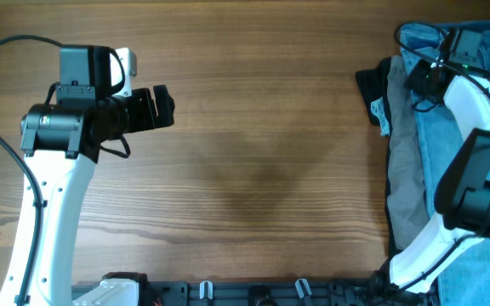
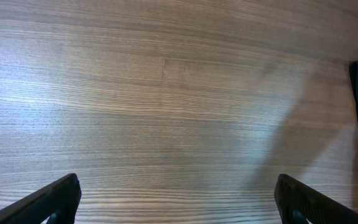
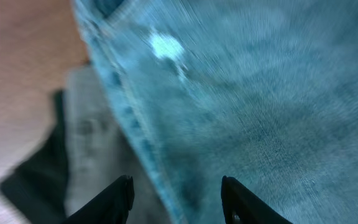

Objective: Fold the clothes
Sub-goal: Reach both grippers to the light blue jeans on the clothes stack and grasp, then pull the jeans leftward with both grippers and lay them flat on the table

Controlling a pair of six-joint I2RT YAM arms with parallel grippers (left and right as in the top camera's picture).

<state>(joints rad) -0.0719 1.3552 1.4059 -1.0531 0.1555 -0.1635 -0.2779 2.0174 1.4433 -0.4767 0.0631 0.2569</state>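
Right gripper half open above denim jeans.
Grey garment and black cloth lie beside it; left gripper gapes over wooden table.

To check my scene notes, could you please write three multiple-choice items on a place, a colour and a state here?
1. Where on the table do the jeans lie? A centre; B right edge; C left edge.
2. Their colour? A light blue; B red; C white.
3. The left tool is: A shut on cloth; B open; C out of view.
Key: B, the overhead view shows them at the right edge; A, faded denim blue shows; B, its fingers stand wide apart over bare wood.
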